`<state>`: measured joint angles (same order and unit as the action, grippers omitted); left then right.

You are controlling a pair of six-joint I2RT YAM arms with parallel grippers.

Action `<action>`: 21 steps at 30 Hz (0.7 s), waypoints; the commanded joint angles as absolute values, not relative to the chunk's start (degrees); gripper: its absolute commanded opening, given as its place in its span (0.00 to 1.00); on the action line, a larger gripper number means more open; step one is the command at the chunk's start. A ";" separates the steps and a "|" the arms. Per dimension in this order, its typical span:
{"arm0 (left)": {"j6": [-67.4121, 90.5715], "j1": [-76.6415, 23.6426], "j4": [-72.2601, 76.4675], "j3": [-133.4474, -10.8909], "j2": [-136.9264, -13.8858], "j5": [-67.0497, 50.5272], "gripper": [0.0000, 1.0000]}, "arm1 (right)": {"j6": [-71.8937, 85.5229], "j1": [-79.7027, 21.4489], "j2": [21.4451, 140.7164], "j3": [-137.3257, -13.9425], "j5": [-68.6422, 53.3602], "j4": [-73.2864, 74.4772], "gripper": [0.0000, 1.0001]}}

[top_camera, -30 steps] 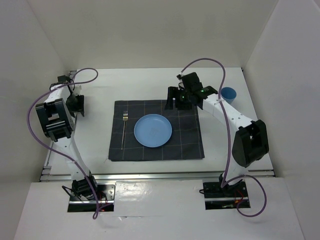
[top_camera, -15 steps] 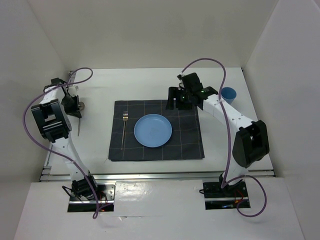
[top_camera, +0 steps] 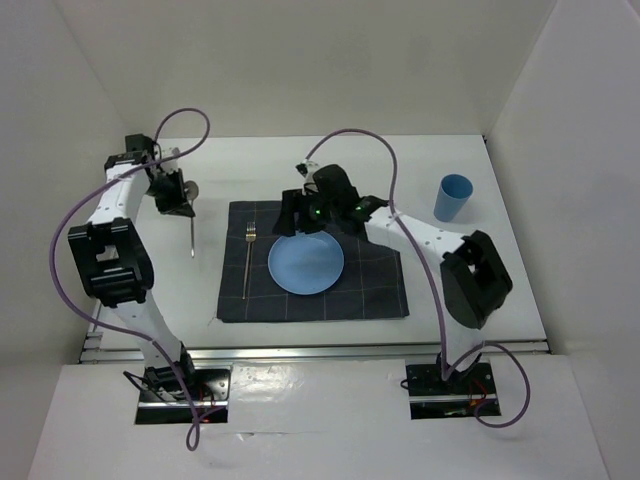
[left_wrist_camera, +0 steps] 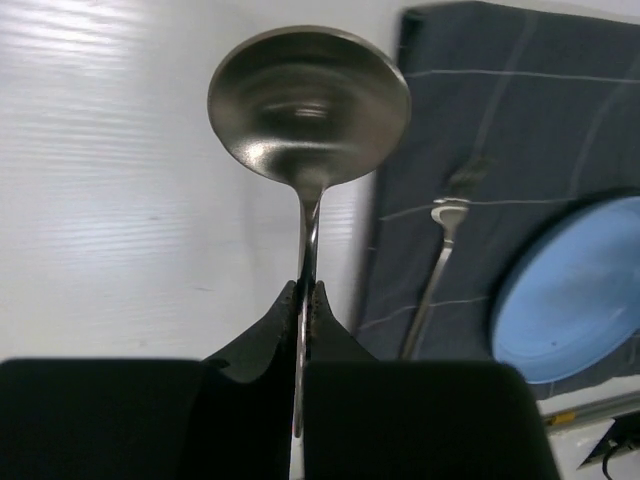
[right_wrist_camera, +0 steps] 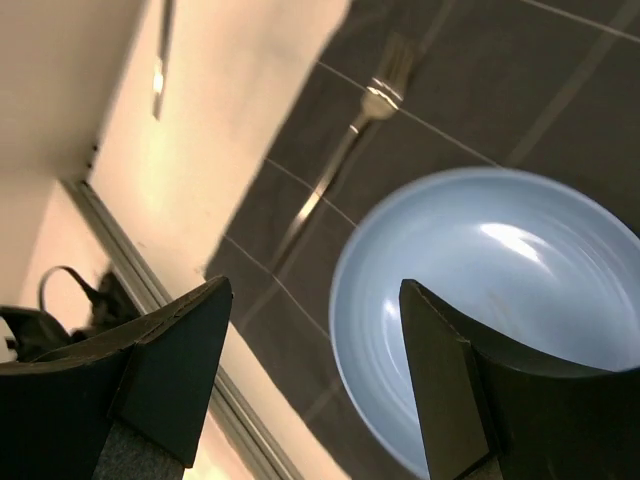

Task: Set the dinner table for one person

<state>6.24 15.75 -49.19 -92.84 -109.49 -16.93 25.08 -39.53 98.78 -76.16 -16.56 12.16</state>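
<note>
My left gripper (top_camera: 178, 196) is shut on a metal spoon (top_camera: 192, 232) and holds it above the white dinner table (top_camera: 508, 254), just left of the dark checked placemat (top_camera: 375, 285). In the left wrist view the spoon's bowl (left_wrist_camera: 308, 105) points away from the gripper (left_wrist_camera: 307, 292), which pinches the handle. A blue plate (top_camera: 306, 262) sits in the middle of the placemat, with a fork (top_camera: 247, 262) to its left. My right gripper (top_camera: 298, 214) is open and empty over the plate's far left edge. The right wrist view shows that gripper (right_wrist_camera: 315, 290), the plate (right_wrist_camera: 500, 300) and the fork (right_wrist_camera: 345, 150) below it.
A blue cup (top_camera: 453, 197) stands upright at the back right of the table, off the placemat. White walls close in the table on three sides. An aluminium rail (top_camera: 320, 349) runs along the near edge.
My left gripper has moved right and toward the back, carrying the spoon closer to the placemat. My right gripper has swung left from the placemat's back right to over the plate's far edge.
</note>
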 commanded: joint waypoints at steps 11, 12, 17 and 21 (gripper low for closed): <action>15.55 1.68 -47.55 -95.79 -107.93 -10.11 0.00 | 46.93 -44.38 124.53 -92.54 -24.61 -17.84 0.71; 15.56 1.15 -47.55 -96.41 -108.63 -9.59 0.00 | 48.06 -44.38 126.11 -93.24 -24.61 -18.71 0.71; 15.56 -0.78 -47.02 -98.52 -110.56 -8.88 0.00 | 49.83 -45.44 126.74 -92.03 -24.61 -24.95 0.69; 16.08 -1.31 -47.02 -99.66 -111.88 -7.65 0.00 | 51.85 -45.44 127.96 -92.02 -25.22 -26.98 0.67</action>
<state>14.11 -0.82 -47.81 -96.99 -110.93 -8.93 49.50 -44.88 127.63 -90.02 -24.62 -19.53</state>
